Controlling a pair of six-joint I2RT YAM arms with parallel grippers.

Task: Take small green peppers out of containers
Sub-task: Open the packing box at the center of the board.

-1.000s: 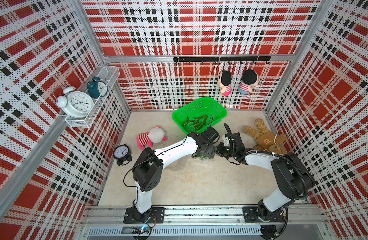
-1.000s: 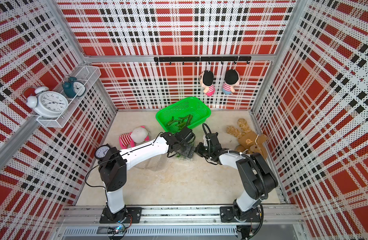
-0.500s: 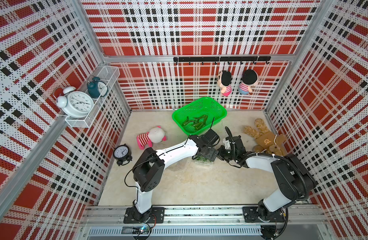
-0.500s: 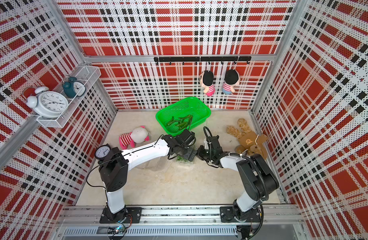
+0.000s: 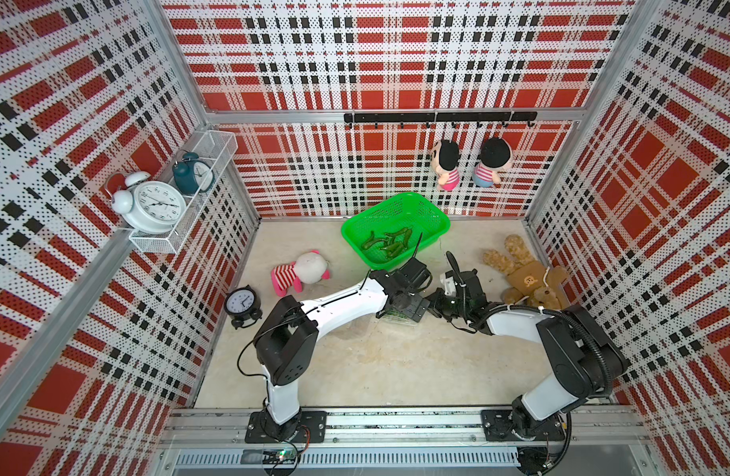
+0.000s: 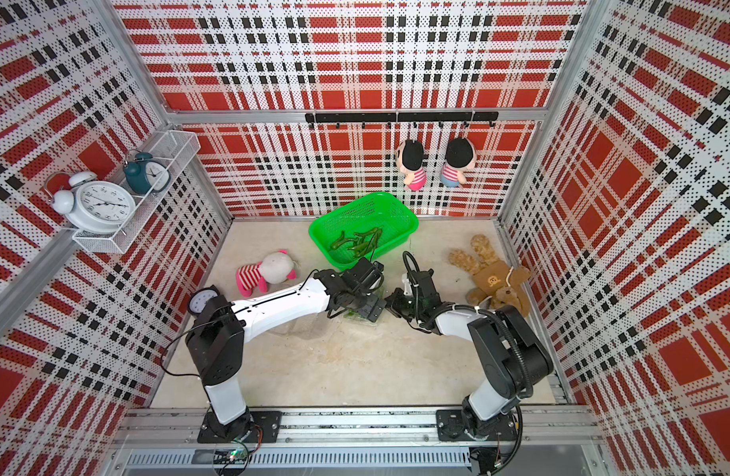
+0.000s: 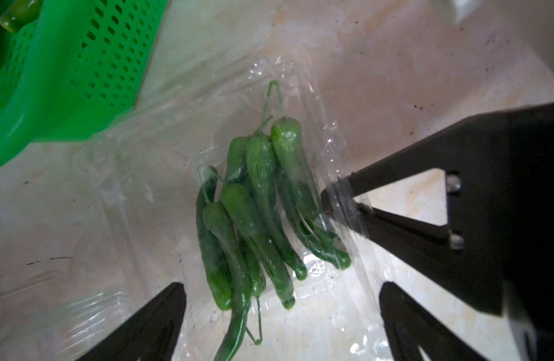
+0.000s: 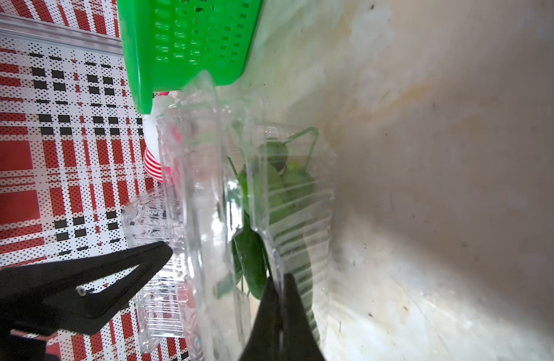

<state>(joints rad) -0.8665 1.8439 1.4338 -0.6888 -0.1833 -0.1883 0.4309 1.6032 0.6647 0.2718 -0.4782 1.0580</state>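
A clear container (image 7: 313, 103) lies open on the floor just in front of the green basket, with several small green peppers (image 7: 257, 218) bunched inside it. My left gripper (image 7: 282, 312) hangs open right above them, one finger on each side of the bunch, touching nothing. My right gripper (image 8: 277, 312) is shut on the container's (image 8: 207, 187) thin side wall, its tip against the plastic next to the peppers. In both top views the two grippers meet over the container (image 5: 398, 317) (image 6: 357, 318). A second clear container (image 6: 301, 327) lies under the left arm.
The green basket (image 5: 437, 222) behind holds several peppers (image 5: 388, 243). A pink striped plush (image 5: 301, 272) and a small black clock (image 5: 241, 303) lie to the left. A brown teddy bear (image 5: 524, 280) lies to the right. Walls close in on three sides.
My left gripper has stayed just above the container. My right gripper has shifted a little and stayed shut on the plastic.
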